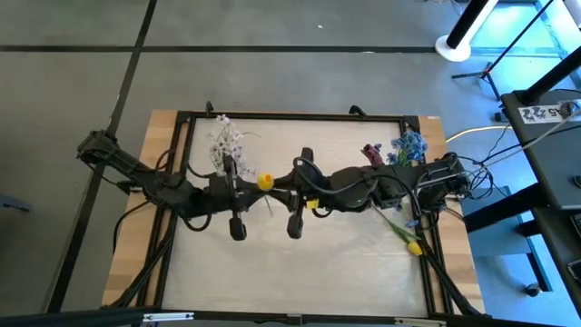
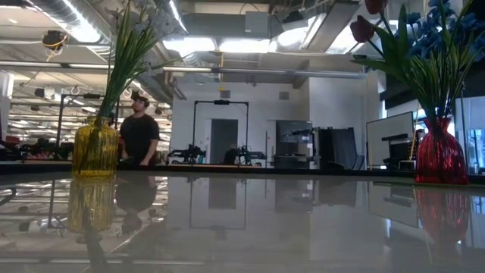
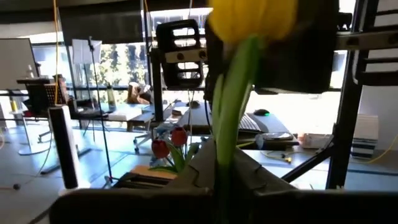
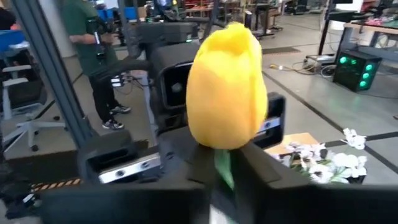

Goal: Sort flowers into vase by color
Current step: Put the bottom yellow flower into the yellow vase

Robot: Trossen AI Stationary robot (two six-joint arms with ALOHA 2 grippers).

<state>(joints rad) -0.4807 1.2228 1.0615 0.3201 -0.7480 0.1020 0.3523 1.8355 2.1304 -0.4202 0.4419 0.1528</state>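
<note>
A yellow tulip point(image 1: 265, 182) stands upright above the table's middle, between my two grippers, which point level at each other. My left gripper point(image 1: 251, 185) comes from the left and is shut on its green stem. My right gripper point(image 1: 282, 186) meets it from the right, and the stem point(image 4: 222, 169) runs down in front of it under the head point(image 4: 227, 87). White sprigs point(image 1: 225, 141) stand in a yellow vase point(image 2: 95, 148) at the far left. Blue flowers point(image 1: 410, 145) and dark red tulips point(image 1: 372, 153) stand in a red vase point(image 2: 439, 155) at the far right. My left gripper point(image 3: 217, 186) pinches the tulip's stem point(image 3: 231, 124) between its two fingers, below the head point(image 3: 255, 18). The fingers come level from the table's left and lie across the stem. The tulip stands upright, head up, lifted clear of the table.
Another yellow tulip point(image 1: 413, 243) lies on the table near the right edge, its stem pointing toward the middle. A black frame point(image 1: 290, 116) runs around the table. A person point(image 2: 139, 129) stands in the room beyond the far edge.
</note>
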